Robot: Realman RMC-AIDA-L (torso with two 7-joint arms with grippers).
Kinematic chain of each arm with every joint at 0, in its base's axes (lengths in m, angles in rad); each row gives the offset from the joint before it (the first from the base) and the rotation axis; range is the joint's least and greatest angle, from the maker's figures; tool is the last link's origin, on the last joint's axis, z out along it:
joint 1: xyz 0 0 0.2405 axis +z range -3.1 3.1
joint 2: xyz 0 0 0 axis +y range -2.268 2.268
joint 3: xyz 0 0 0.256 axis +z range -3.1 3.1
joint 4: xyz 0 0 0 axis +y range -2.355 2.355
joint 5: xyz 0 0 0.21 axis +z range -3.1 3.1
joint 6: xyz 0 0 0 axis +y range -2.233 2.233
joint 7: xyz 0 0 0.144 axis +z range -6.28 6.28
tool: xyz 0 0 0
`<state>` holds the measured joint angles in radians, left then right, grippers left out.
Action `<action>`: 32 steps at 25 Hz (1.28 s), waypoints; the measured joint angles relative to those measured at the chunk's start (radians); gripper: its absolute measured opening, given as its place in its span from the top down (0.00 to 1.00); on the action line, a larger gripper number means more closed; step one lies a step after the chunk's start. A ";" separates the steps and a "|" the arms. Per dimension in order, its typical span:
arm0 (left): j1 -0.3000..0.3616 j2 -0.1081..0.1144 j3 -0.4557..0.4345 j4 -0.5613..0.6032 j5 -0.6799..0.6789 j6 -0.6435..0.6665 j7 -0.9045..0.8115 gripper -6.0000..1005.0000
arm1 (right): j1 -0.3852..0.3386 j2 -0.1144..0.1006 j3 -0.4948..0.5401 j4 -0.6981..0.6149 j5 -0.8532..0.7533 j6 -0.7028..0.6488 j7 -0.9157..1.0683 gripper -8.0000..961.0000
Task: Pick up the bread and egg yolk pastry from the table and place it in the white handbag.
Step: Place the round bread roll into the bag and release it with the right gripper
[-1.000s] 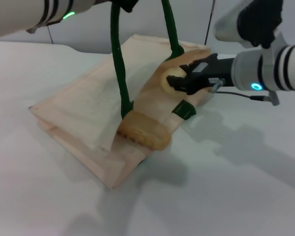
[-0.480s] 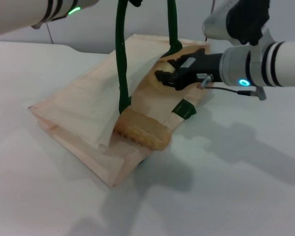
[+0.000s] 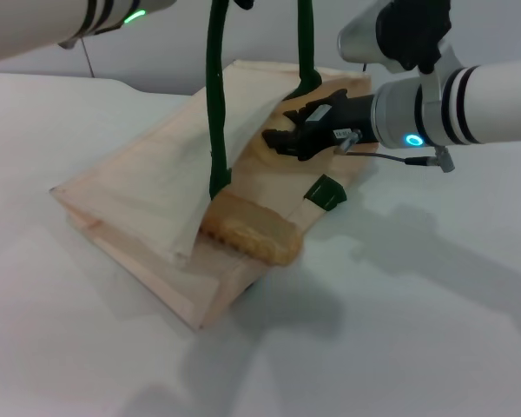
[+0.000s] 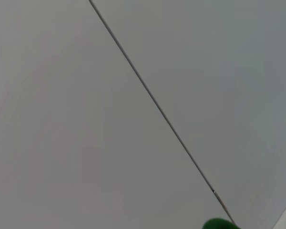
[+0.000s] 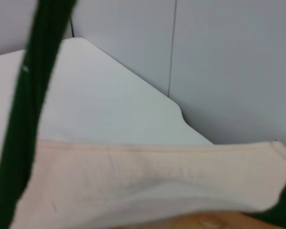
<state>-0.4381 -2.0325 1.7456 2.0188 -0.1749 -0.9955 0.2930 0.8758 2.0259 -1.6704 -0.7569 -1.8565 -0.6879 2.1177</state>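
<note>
Bread (image 3: 250,233) lies in the white handbag (image 3: 148,200) mouth, near the right gripper (image 3: 282,139); jaws' state unclear.

grey wall (image 4: 86,143), thin dark seam (image 4: 157,109)

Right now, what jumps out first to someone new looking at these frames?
The white handbag lies mid-table with one dark green handle pulled straight up toward the left arm at the top edge of the head view. The bread sticks out of the bag's mouth. The right gripper reaches into that opening from the right.
</note>
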 joint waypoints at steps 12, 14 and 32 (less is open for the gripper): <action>0.010 0.000 -0.004 -0.009 0.010 0.000 0.000 0.88 | -0.001 -0.005 0.041 0.041 -0.006 -0.006 0.007 0.50; 0.014 0.000 -0.008 -0.010 0.010 0.000 0.000 0.88 | -0.003 -0.006 0.042 0.051 -0.009 -0.013 0.007 0.43; 0.057 0.000 -0.054 -0.086 0.002 0.062 -0.001 0.88 | -0.084 -0.038 0.223 0.042 -0.165 -0.147 0.038 0.18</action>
<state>-0.3811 -2.0325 1.6913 1.9328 -0.1729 -0.9333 0.2918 0.7918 1.9877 -1.4474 -0.7145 -2.0219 -0.8346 2.1553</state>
